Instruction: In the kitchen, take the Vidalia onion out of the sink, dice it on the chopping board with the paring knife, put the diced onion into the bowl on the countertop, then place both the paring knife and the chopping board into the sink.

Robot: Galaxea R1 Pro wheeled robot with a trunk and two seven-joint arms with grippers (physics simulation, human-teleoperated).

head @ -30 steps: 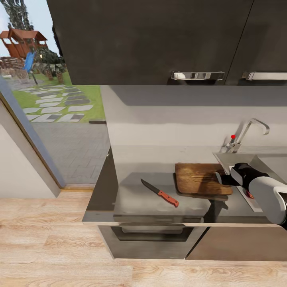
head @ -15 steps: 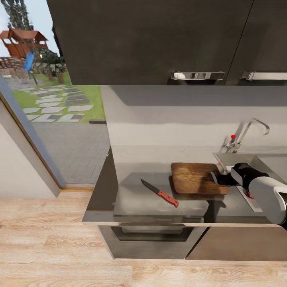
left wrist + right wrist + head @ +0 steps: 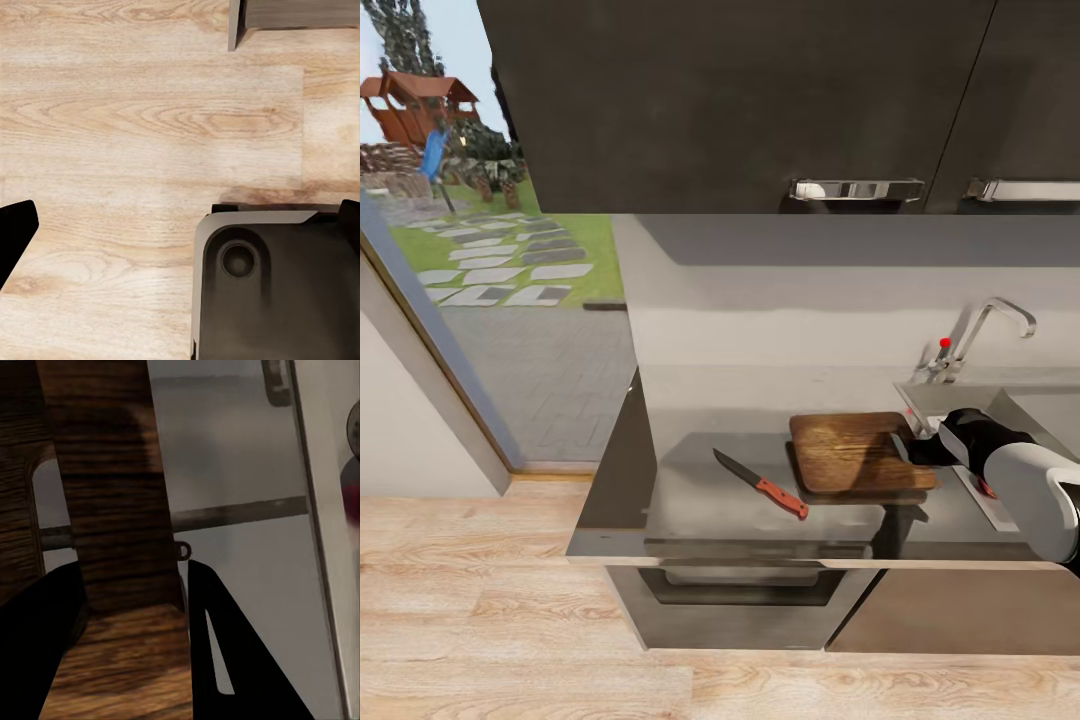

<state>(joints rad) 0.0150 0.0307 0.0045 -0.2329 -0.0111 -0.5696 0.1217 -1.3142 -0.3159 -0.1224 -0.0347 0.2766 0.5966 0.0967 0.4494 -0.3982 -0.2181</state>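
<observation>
The wooden chopping board (image 3: 860, 452) is held just above the gray countertop (image 3: 700, 500), just beside the sink (image 3: 960, 400). The right gripper (image 3: 916, 449) holds the board by its edge on the sink side. In the right wrist view, its two black fingers (image 3: 217, 652) are closed on the board (image 3: 105, 510), one on each side. The paring knife (image 3: 762, 485) with the red handle lies flat on the counter, near the board but not touching it. A tap (image 3: 985, 335) stands behind the sink. Dark cupboards (image 3: 740, 100) hang above. A big window (image 3: 470, 230) shows a garden. The left gripper (image 3: 180, 225) points down at the wooden floor (image 3: 150, 112), with its fingers far apart and nothing between them.
</observation>
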